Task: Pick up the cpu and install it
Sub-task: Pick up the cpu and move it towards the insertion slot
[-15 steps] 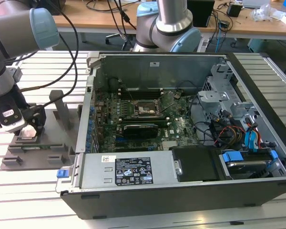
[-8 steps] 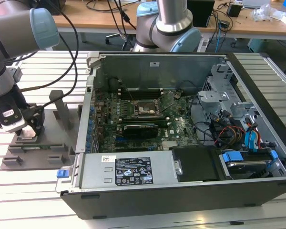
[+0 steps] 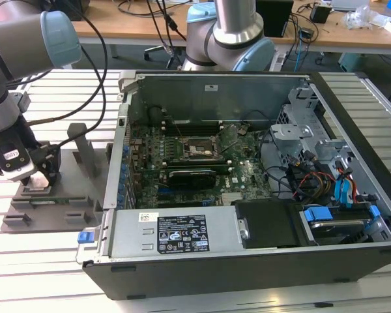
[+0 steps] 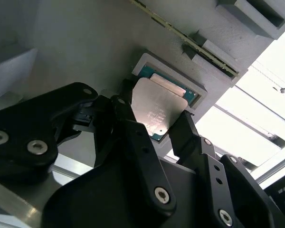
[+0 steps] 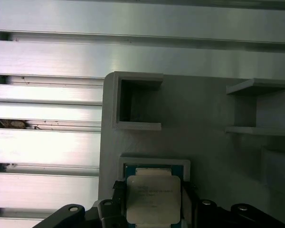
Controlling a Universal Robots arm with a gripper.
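Soft, even room light fills the exterior view, leaving the inside of the open grey metal computer case (image 3: 202,98) dimmer. In both wrist views the ribbed aluminium table (image 5: 47,147) (image 4: 242,128) glares almost white. The silver-grey metal-topped cpu (image 4: 156,109) shines softly, and the pockets of the grey plastic holder tray (image 5: 204,114) lie in shadow.

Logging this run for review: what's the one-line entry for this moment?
black gripper: at flat square silver-topped cpu | cpu: at recess of grey plastic holder tray | grip: cannot tell | install: not done

At the exterior view's left, tray posts (image 3: 85,151) crowd the gripper (image 3: 38,186). Mid-frame, the open case (image 3: 247,264) leaves the socket (image 3: 199,150) reachable from above.
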